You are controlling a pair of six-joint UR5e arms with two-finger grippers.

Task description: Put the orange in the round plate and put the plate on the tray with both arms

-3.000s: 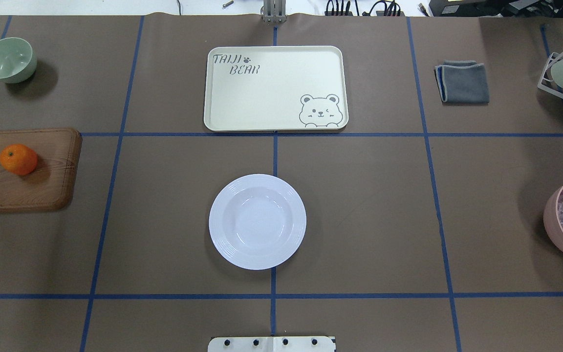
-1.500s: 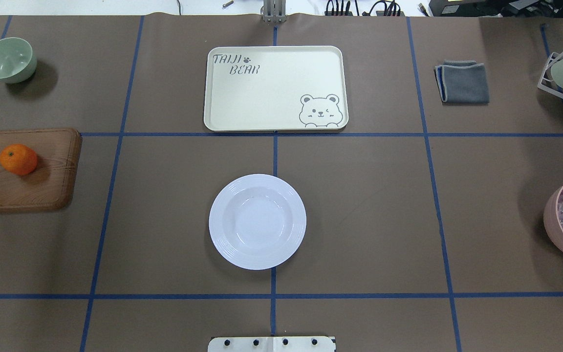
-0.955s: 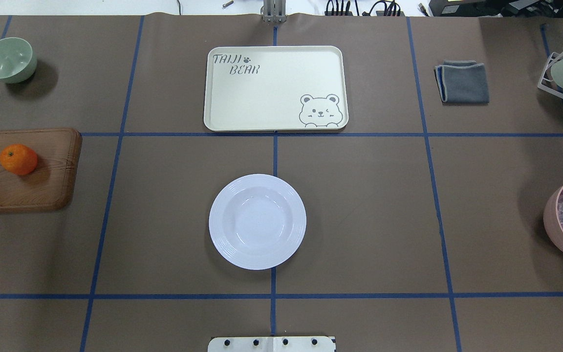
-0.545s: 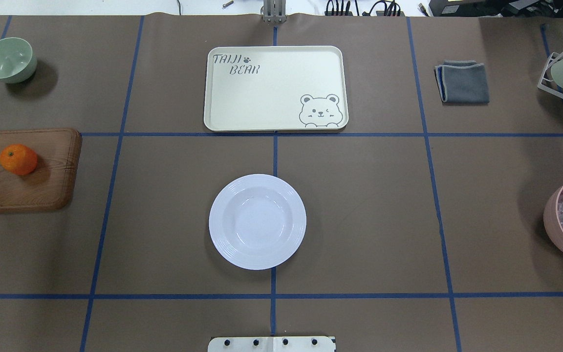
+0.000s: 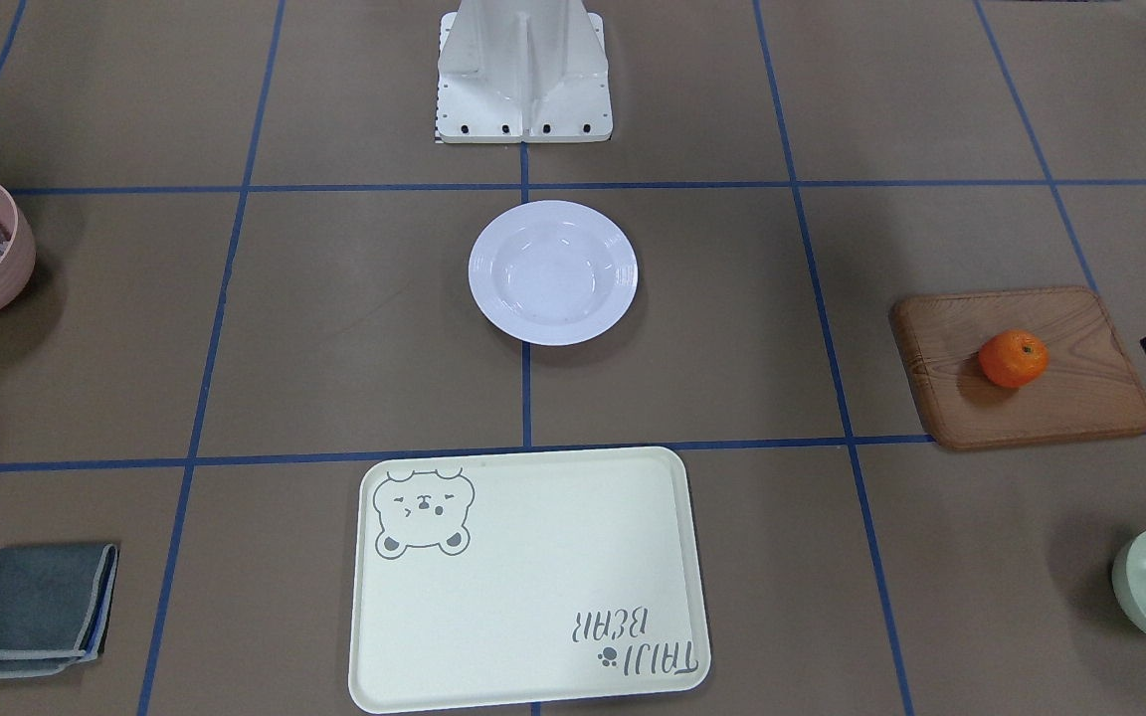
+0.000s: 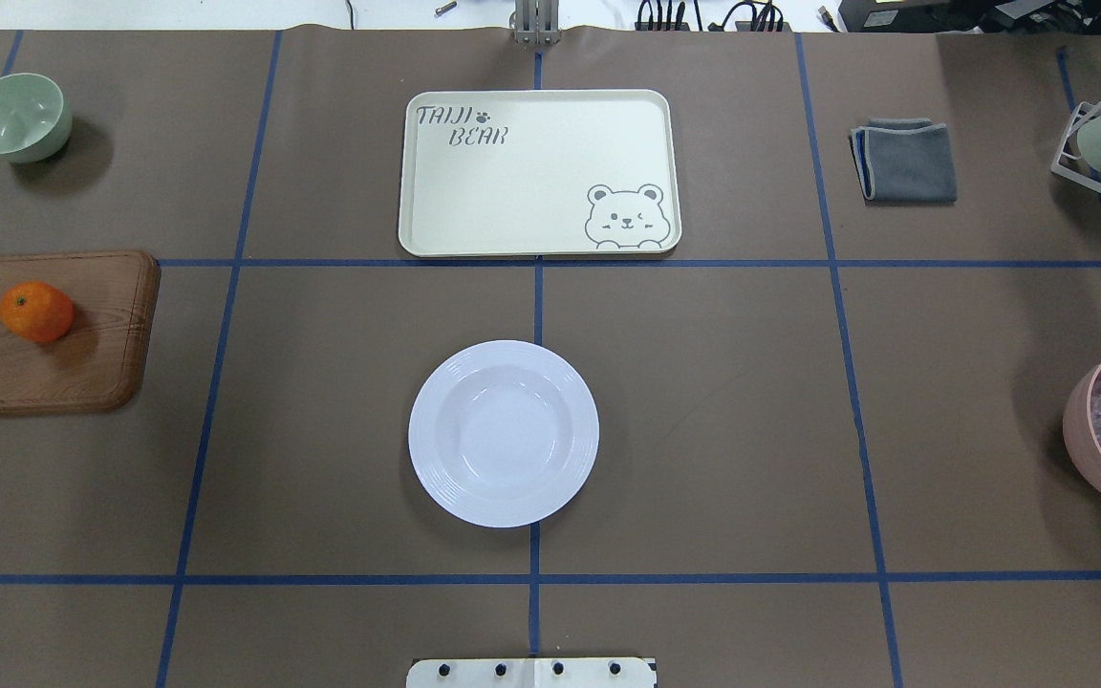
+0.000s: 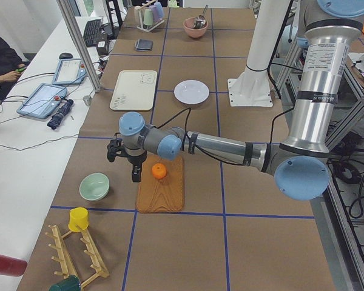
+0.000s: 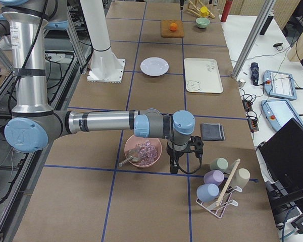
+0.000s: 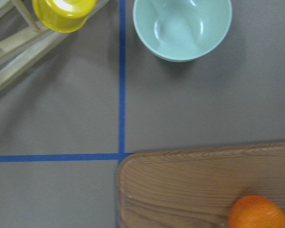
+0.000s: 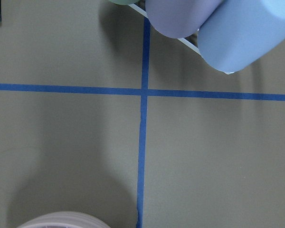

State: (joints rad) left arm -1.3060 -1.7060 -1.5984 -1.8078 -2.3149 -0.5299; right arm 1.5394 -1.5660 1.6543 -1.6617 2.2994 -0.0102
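Overhead exterior shows the orange (image 6: 35,311) sitting on the wooden board (image 6: 101,368); the round plate (image 6: 503,433) is mid-table, apart from the tray (image 6: 531,172); the left gripper (image 7: 135,176) hangs near the orange; the right gripper (image 8: 174,164) hangs beside the pink bowl (image 8: 143,151); their fingers are wide open.

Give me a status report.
Left claw near the orange on the wooden board, right claw by the pink bowl; both open. Empty round plate off the tray. Nothing seen between orange and plate.
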